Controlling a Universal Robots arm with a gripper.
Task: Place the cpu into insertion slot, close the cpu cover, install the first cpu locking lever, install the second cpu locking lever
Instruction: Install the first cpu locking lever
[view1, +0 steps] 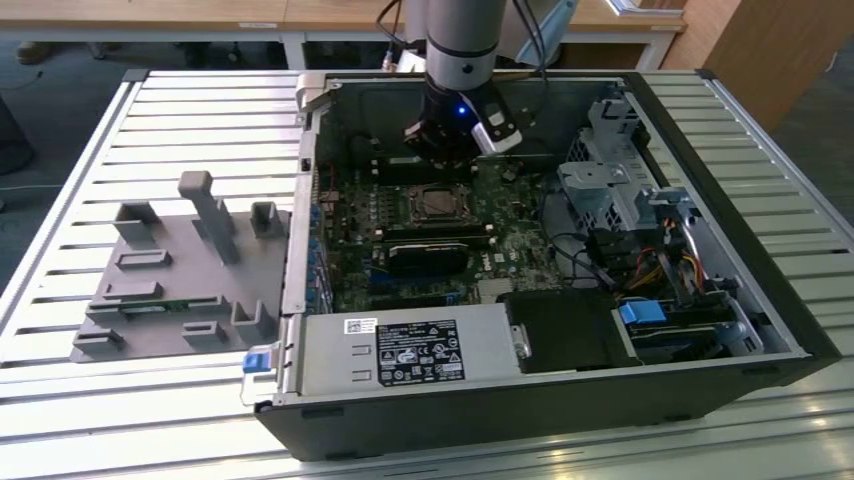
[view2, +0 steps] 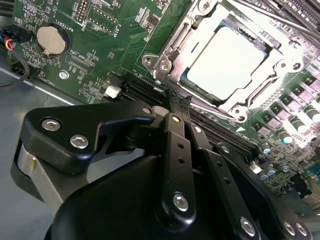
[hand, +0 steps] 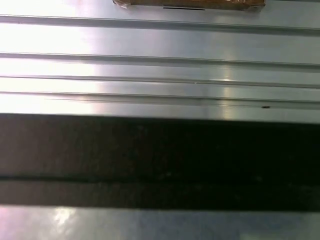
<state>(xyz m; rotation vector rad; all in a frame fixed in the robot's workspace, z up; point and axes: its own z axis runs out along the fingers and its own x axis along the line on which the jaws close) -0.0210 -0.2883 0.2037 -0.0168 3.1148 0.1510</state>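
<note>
The cpu lies flat in the insertion slot, its silvery top showing through the cut-out of the cpu cover, which lies down over it. My gripper is shut, with nothing seen between the fingers. Its tips hover right at the socket's edge, beside a thin wire lever that runs along that side. In the exterior view the gripper hangs inside the open computer case, just behind the socket.
Long black memory slots run beside the socket, and a coin battery sits farther off. A black card, the power supply and drive cages crowd the case. A grey fixture stands on the slatted table.
</note>
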